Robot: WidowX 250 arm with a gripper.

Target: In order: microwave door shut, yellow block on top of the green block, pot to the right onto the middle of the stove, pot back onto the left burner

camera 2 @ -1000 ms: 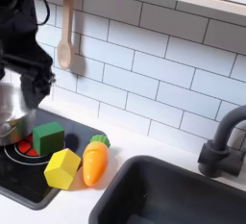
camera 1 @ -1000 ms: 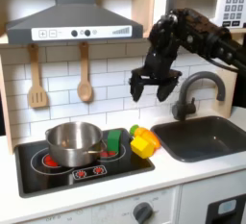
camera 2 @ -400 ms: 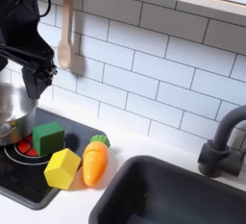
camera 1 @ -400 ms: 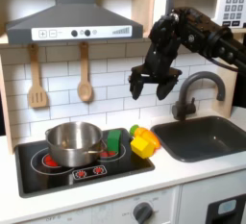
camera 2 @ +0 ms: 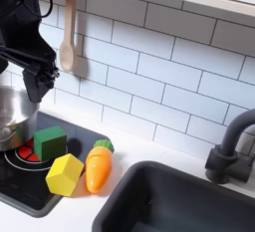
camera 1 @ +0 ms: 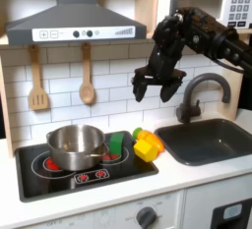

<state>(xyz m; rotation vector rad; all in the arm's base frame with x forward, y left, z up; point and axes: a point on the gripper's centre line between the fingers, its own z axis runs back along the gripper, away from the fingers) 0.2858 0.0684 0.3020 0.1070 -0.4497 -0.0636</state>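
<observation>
So the gripper is hanging in the air in front of the tiled wall, fingers spread with nothing between them, up at about 1 o'clock from the yellow block in the first exterior view. The microwave door is hard to judge, I only catch a corner of the microwave with its keypad at the top, so I can't tell if it's shut. My guess is we're on the stacking step. The yellow block sits on the stove's right edge, just beside an orange carrot toy, and the green block is at roughly 10 o'clock from the yellow one in the second exterior view, on the cooktop near the pot. The pot's parked on the left burner. The next move probably calls for dropping down over the yellow block, pinching it without bumping the carrot, then lifting it across onto the green one.
</observation>
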